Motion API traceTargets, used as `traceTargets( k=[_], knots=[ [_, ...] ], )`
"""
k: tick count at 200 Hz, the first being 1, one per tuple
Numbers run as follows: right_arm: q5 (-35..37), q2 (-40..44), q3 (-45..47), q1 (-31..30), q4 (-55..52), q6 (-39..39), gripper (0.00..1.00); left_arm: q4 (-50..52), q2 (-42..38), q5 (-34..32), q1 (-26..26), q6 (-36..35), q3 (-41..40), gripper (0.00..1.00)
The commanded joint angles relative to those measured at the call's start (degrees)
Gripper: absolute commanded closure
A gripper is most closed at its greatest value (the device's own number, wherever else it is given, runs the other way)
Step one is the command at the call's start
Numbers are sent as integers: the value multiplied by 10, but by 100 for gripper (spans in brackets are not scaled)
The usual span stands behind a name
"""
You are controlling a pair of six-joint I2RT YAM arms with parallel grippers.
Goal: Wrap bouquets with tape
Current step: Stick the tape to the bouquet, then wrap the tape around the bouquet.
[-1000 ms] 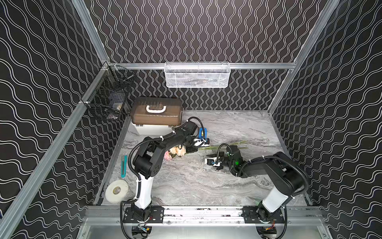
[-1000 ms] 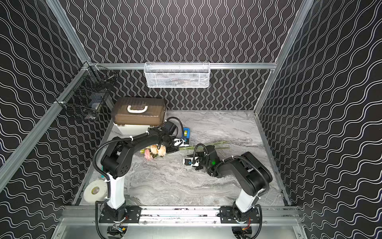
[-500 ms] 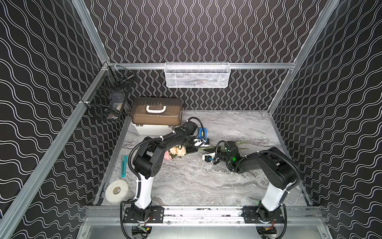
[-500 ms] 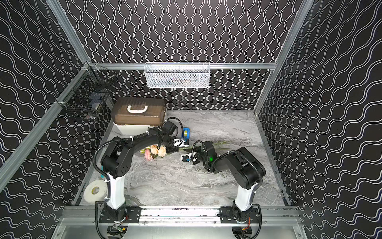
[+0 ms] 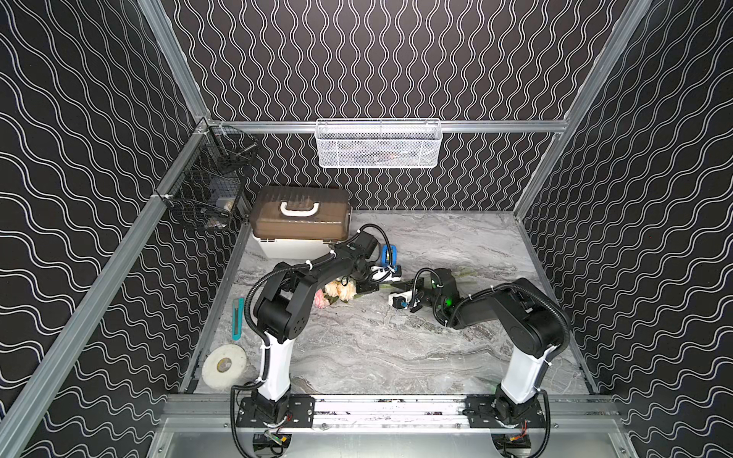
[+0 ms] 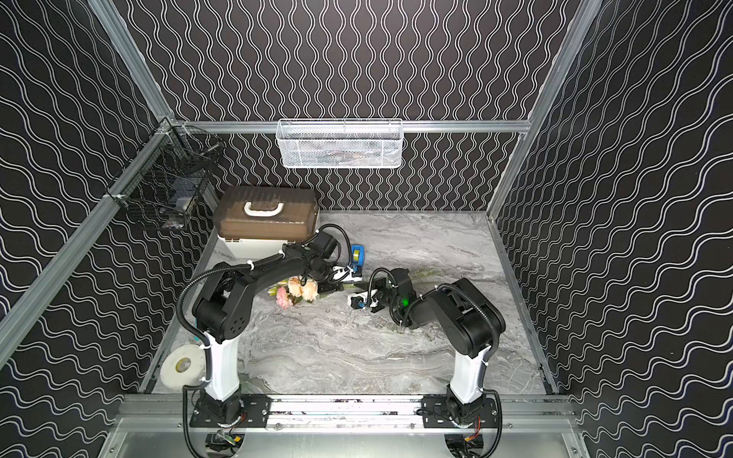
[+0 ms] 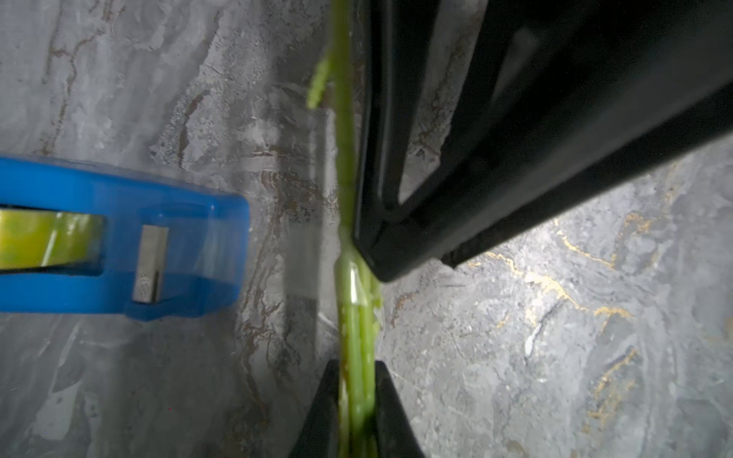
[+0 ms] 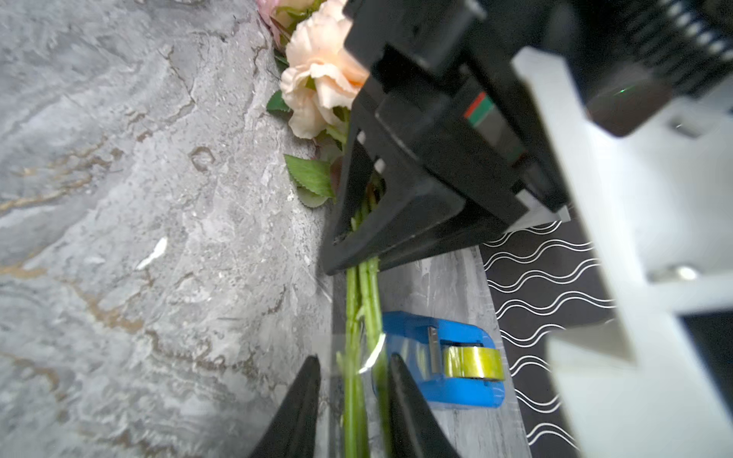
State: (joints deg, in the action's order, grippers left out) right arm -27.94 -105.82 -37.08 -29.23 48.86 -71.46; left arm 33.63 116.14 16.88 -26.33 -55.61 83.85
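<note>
- Top views both put a big white roll (image 5: 224, 364) at the table's (image 5: 377, 349) front-left corner and a teal cutter (image 5: 237, 319) along the left edge, well apart from the action.
- Mid-table, the right gripper (image 8: 353, 359) has its jaws narrowly apart, with the stems (image 8: 359, 301) running through the gap. Nothing looks pinched.
- Right there, a clear tape strip (image 7: 353, 281) is stuck on the stems, with a loose flap poking toward the dispenser.
- Beside it, the left gripper (image 7: 357, 363) is clamped tight on the same stems. The bouquet (image 5: 341, 291) flowers lie on the table toward the left edge.
- Tape dispenser (image 5: 388, 255) sits just behind the stems, near the brown-lidded box (image 5: 301, 220) at the back-left.
- My worry: that flap could grab the table or a jaw instead of folding round the stems. A sideways nudge could also twist the thin stems in the clamp, or bump the light dispenser.
</note>
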Motion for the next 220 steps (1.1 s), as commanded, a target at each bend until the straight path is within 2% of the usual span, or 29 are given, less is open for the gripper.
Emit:
traceTargets(
  k=[1,56,73,95,129,152,195,220],
  knots=[
    [-11,7,3,0,-2,-15,69,8,1,15,0,-11,3,100],
    [-12,-14,-27,0,-22,-25,67,8,-5,20,-1,-7,6,100],
    [-4,-31,-31,0,7,-23,66,9,-5,22,0,-8,5,100],
    [5,-40,-33,-1,24,-19,67,8,-2,22,-1,-6,6,100],
    [11,-39,-41,-1,-15,-28,69,11,-1,25,0,-4,10,100],
    [14,-48,-44,-2,8,-23,69,13,-4,26,-1,-4,9,100],
    [31,-61,-63,-5,-10,-43,74,17,-6,29,-3,-3,11,100],
    [33,-61,-68,-8,-12,-52,85,24,-1,27,-5,-4,14,100]
  ],
)
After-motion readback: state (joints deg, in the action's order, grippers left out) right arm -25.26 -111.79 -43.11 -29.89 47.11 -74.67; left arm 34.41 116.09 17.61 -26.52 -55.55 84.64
